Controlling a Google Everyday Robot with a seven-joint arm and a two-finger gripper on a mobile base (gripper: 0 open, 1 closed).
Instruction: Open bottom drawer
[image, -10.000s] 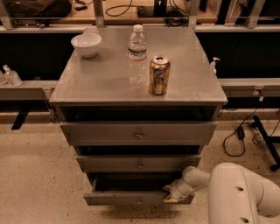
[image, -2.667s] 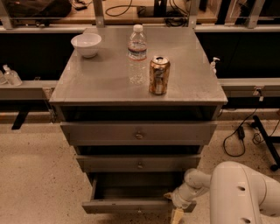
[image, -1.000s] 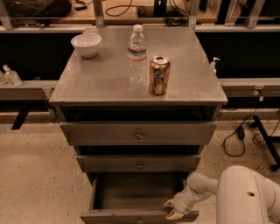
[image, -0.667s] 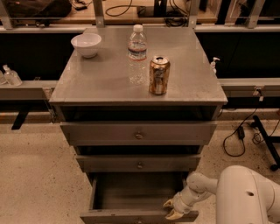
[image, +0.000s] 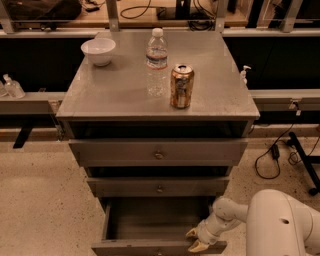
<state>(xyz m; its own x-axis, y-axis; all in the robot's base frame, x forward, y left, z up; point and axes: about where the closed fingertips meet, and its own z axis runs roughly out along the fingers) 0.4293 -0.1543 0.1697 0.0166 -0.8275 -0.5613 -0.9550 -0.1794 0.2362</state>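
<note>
The bottom drawer (image: 150, 227) of the grey metal cabinet is pulled far out, its dark inside showing empty; its front runs along the lower frame edge and its knob is cut off from view. My gripper (image: 196, 240) sits at the drawer front's right end, at the top rim. The white arm (image: 280, 225) reaches in from the lower right. Above it are the middle drawer (image: 159, 188) and the top drawer (image: 158, 154), both shut, each with a small round knob.
On the cabinet top (image: 115, 90) stand a white bowl (image: 98, 50), a clear water bottle (image: 157, 62) and a drink can (image: 181, 86). Cables (image: 272, 155) and a black stand leg (image: 302, 160) lie on the floor to the right. A rail runs behind.
The bottom drawer has slid further out towards the camera over the last seconds, with my gripper moving out along with its front. In the last second little has moved.
</note>
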